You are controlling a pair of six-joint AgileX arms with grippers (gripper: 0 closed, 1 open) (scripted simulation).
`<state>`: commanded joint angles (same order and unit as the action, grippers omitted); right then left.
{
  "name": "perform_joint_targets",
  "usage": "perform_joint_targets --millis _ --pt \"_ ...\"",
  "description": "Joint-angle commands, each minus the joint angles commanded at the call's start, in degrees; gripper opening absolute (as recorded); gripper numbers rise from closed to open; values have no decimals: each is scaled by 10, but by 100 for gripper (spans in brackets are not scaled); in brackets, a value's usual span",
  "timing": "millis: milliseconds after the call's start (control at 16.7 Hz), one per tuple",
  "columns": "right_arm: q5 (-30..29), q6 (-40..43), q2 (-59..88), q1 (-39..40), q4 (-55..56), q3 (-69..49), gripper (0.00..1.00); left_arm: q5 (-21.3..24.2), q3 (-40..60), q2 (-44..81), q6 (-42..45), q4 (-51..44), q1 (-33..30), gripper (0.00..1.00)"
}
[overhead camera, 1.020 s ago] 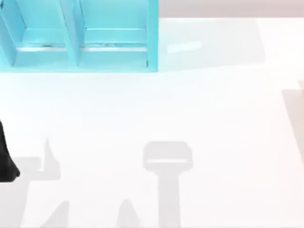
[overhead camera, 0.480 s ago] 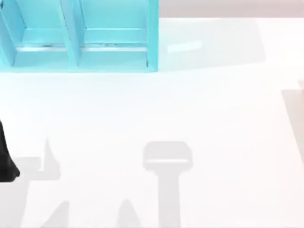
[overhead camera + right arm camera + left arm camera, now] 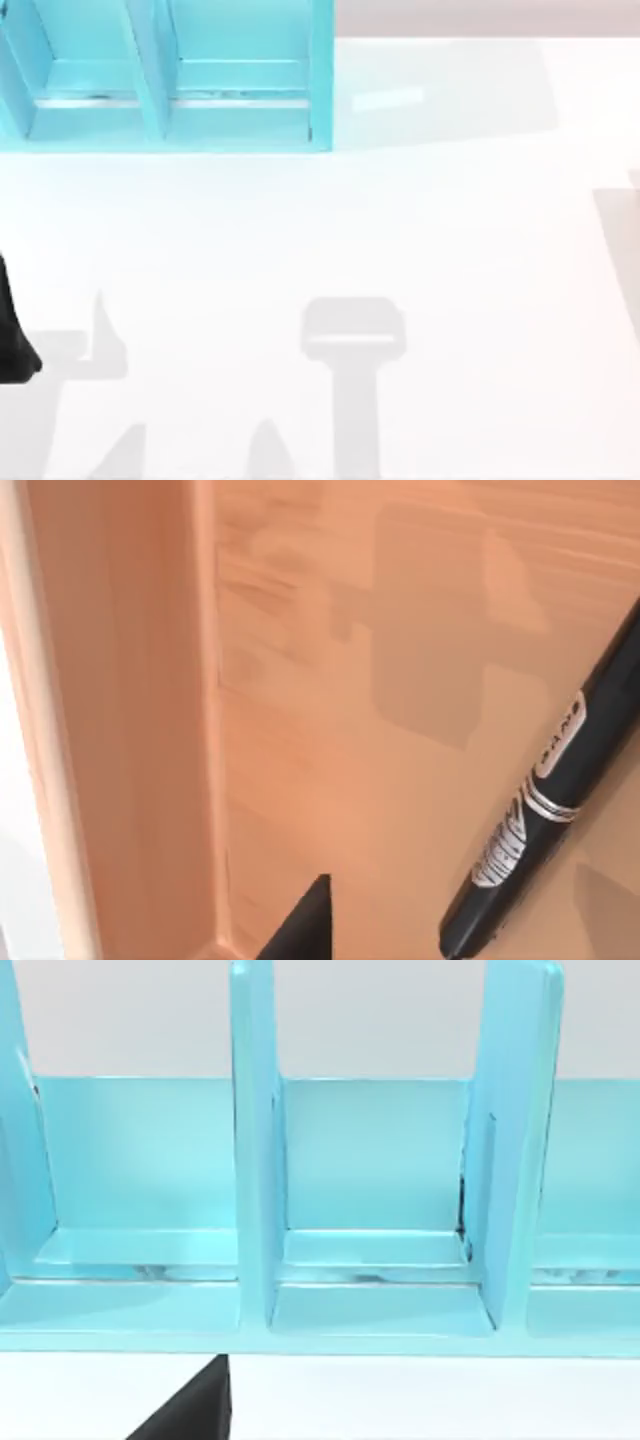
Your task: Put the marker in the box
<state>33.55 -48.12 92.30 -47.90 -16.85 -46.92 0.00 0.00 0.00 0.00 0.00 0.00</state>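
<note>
While the white table [image 3: 420, 230] lies open from the turquoise shelf [image 3: 170, 90] at its far left corner, the marker [image 3: 545, 810] rests inside the wooden box [image 3: 130, 730]. Whether the left hand [image 3: 195, 1415] or right hand [image 3: 300, 925] is apart: cannot tell.

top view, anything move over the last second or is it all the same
Nothing visibly changed in the top view. The blue divided rack sits at the table's far left as before, the dark piece of the left arm stays at the left edge, and the shadows on the white table hold their places. The right wrist view shows the marker lying on the wooden floor of the box.
</note>
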Motion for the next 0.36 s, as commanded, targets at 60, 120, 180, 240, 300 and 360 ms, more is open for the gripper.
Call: perform_joint_targets --millis 60,120,180,240,300,360 --pt "0 0 0 0 0 0 100 0 0 0 0 0 0 100" --pt "0 0 0 0 0 0 100 0 0 0 0 0 0 100" --pt "0 0 0 0 0 0 100 0 0 0 0 0 0 100" --pt "0 0 0 0 0 0 100 0 0 0 0 0 0 100" --pt "0 0 0 0 0 0 100 0 0 0 0 0 0 100" --pt "0 0 0 0 0 0 100 0 0 0 0 0 0 100"
